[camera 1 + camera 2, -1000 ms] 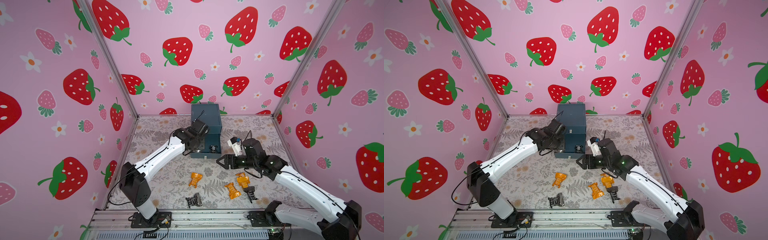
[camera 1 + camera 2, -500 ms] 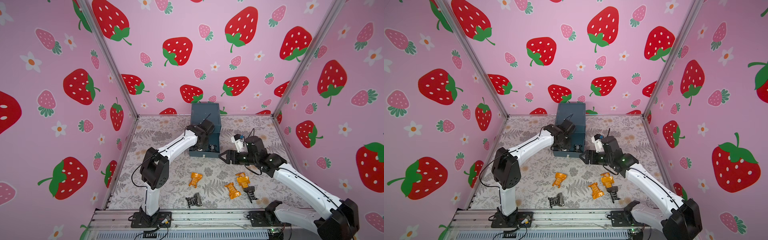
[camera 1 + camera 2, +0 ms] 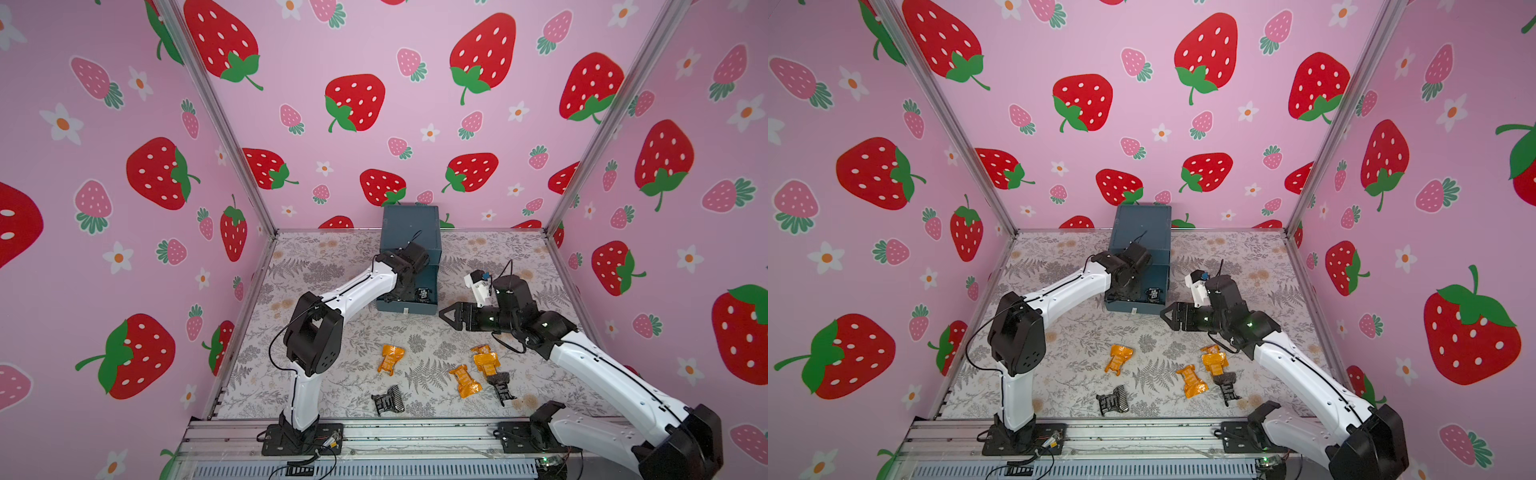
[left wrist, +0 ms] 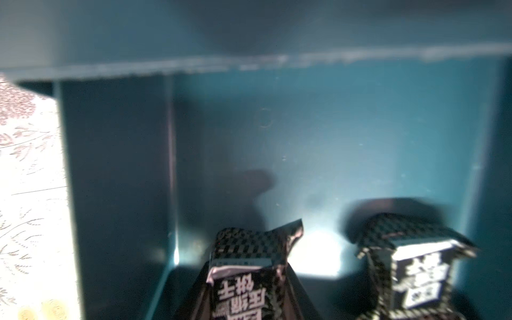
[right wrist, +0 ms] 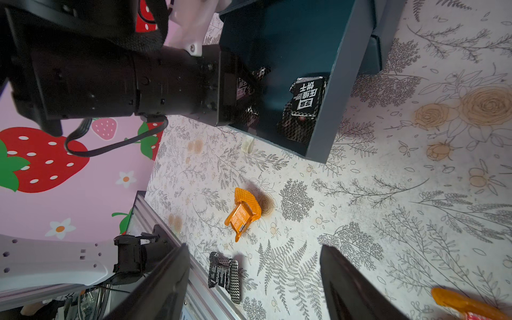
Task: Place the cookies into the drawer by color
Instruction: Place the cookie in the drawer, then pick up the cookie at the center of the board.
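Observation:
The teal drawer cabinet (image 3: pixel 411 228) stands at the back, its bottom drawer (image 3: pixel 405 308) pulled out. My left gripper (image 4: pixel 249 277) is down inside that drawer, shut on a black-patterned cookie (image 4: pixel 243 255). Another black cookie (image 4: pixel 415 263) lies in the drawer beside it. My right gripper (image 3: pixel 446 316) hovers open and empty just right of the drawer front. Three orange cookies (image 3: pixel 390 358) (image 3: pixel 485 359) (image 3: pixel 465 380) and two black ones (image 3: pixel 388 400) (image 3: pixel 500 384) lie on the floral mat, also in a top view (image 3: pixel 1118 358). No green cookie shows.
Pink strawberry walls close in the back and both sides. A metal rail (image 3: pixel 415 432) runs along the front edge, with both arm bases on it. The black cookie (image 5: pixel 224 274) lies close to that rail.
My left arm has reached further forward and its elbow has swung in, carrying the black cookie into the open drawer. The right gripper has shifted only slightly.

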Robot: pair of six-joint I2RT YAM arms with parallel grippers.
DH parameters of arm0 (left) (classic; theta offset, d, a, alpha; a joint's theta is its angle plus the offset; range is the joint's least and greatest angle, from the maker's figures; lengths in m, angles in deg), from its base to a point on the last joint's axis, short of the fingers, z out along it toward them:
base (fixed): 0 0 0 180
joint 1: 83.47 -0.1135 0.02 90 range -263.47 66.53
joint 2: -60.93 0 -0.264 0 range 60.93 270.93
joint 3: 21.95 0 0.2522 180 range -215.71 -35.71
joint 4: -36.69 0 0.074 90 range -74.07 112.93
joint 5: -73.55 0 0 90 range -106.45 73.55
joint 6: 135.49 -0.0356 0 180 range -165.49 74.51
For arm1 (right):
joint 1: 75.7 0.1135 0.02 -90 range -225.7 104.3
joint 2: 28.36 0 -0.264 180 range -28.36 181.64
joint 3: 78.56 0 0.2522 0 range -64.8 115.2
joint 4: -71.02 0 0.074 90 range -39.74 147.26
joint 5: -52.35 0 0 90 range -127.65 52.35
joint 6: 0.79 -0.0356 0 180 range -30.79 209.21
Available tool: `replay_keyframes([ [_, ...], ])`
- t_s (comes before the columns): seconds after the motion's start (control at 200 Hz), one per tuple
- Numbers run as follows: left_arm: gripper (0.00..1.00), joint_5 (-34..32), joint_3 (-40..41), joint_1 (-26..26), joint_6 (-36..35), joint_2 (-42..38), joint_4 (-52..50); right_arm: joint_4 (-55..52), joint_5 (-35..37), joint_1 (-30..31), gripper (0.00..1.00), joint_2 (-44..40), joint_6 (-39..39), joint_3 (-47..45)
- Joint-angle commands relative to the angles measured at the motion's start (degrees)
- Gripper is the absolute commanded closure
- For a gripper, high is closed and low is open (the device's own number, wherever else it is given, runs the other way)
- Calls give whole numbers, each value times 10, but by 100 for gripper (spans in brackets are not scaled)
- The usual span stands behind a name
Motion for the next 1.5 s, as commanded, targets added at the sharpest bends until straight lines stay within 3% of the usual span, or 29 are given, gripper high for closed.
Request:
replay_keyframes([
  [0.0, 63, -28, 11, -1, -2, -13, 9, 4, -5, 1, 21, -7, 8, -6],
  [0.215, 44, -24, 30, 3, -5, -26, 28, 4, -1, 2, 21, -1, 10, -7],
  [0.595, 38, -40, 36, 33, -9, -107, 27, -21, 21, 2, 21, -1, 21, 2],
  [0.685, 34, -47, 55, 49, -4, -147, 26, -52, 56, 3, 22, -5, 33, 10],
  [0.82, 30, 4, 159, 65, 10, -235, 93, -187, 127, 3, 22, -4, 40, 39],
  [0.915, 27, -3, 230, 84, 22, -298, 130, -272, 190, 10, 23, -34, 8, 16],
  [1.061, 25, 47, 323, 106, 38, -381, 188, -367, 287, 30, 23, -93, -90, -36],
  [1.306, 25, 95, 406, 177, 36, -447, 249, -483, 351, 116, 19, -45, -240, -48],
  [1.491, 24, 112, 470, 201, 40, -483, 293, -421, 286, 118, 19, -30, -248, -117],
])
